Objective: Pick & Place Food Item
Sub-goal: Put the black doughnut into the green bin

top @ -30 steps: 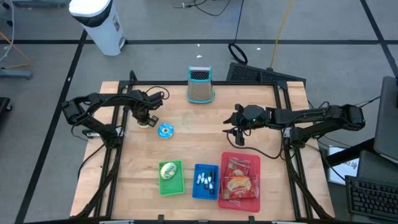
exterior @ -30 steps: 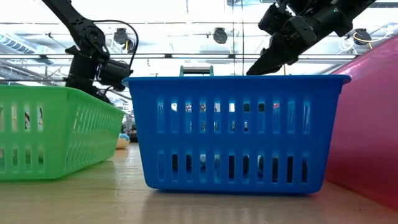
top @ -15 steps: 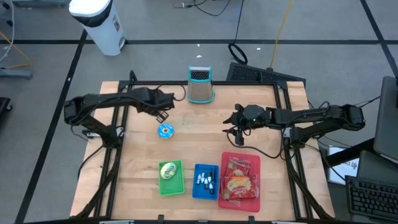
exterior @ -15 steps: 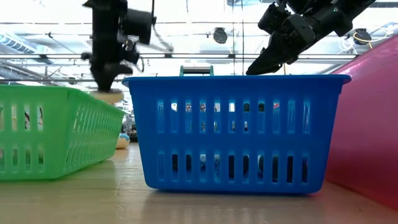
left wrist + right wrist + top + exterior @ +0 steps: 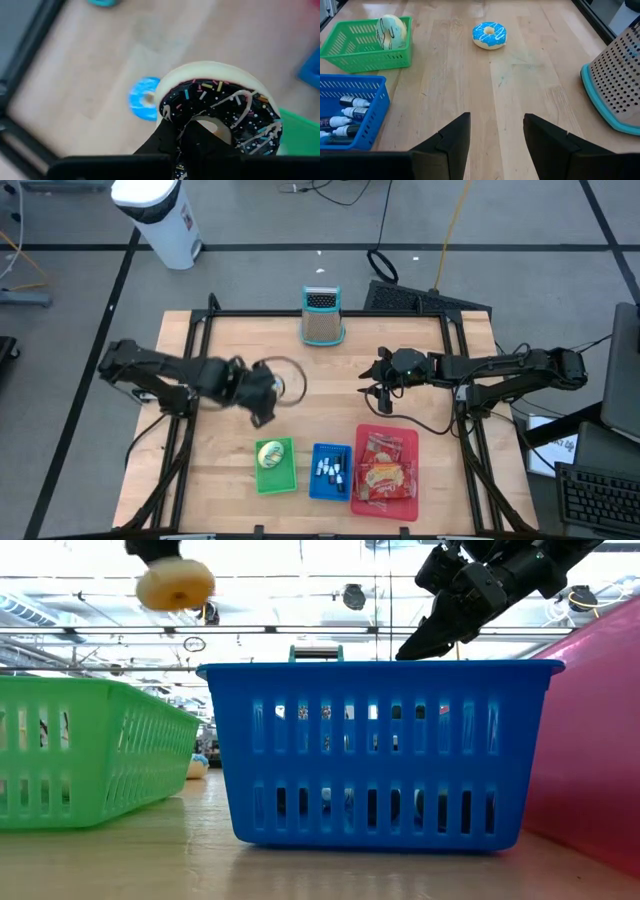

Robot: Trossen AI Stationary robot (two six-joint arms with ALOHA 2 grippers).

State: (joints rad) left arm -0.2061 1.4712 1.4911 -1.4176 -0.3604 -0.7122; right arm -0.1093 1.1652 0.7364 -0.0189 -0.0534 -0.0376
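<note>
Your left gripper has its jaws clamped on a chocolate donut with sprinkles, holding it up in the air above the table, near the green basket. That basket already holds a pale donut. A blue donut lies on the bare wood beyond it. Your right gripper waits over the table's right half, jaws apart and holding nothing, near the blue basket of small bottles.

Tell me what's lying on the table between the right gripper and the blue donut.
Nothing: in the right wrist view, only bare wood separates the right gripper from the blue donut.
</note>
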